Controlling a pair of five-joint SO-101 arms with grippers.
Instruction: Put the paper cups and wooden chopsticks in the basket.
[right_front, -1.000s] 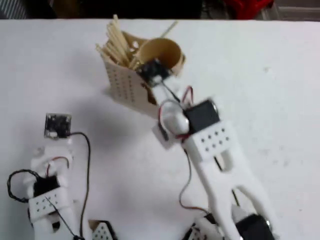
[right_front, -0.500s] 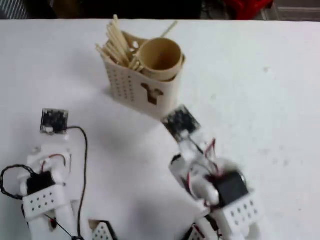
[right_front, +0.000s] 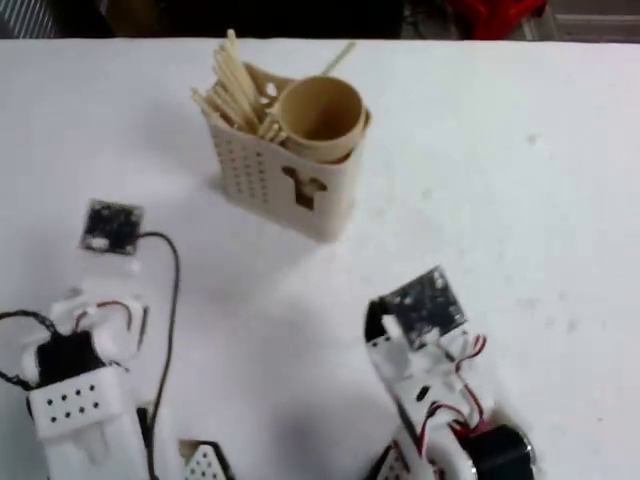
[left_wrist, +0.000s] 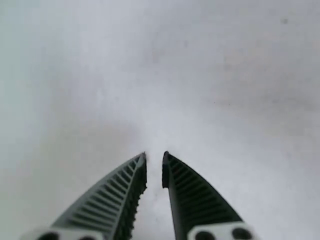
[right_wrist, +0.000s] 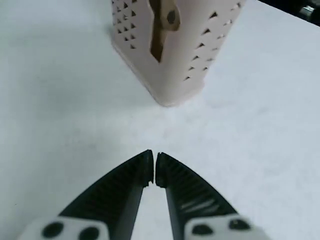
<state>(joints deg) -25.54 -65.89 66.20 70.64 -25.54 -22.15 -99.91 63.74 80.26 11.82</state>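
The paper cup (right_front: 322, 115) and the wooden chopsticks (right_front: 235, 85) are seen standing inside the perforated basket (right_front: 290, 190) on the desk (right_front: 540, 200), so the loading step is judged complete. The right claw (right_wrist: 152, 170) is held clenched on nothing, apart from the basket, and the left claw (left_wrist: 154, 172) is likewise clenched and empty (a thin slit shows between its tips). Only parking of both arms clear of the basket is judged to be called for next.
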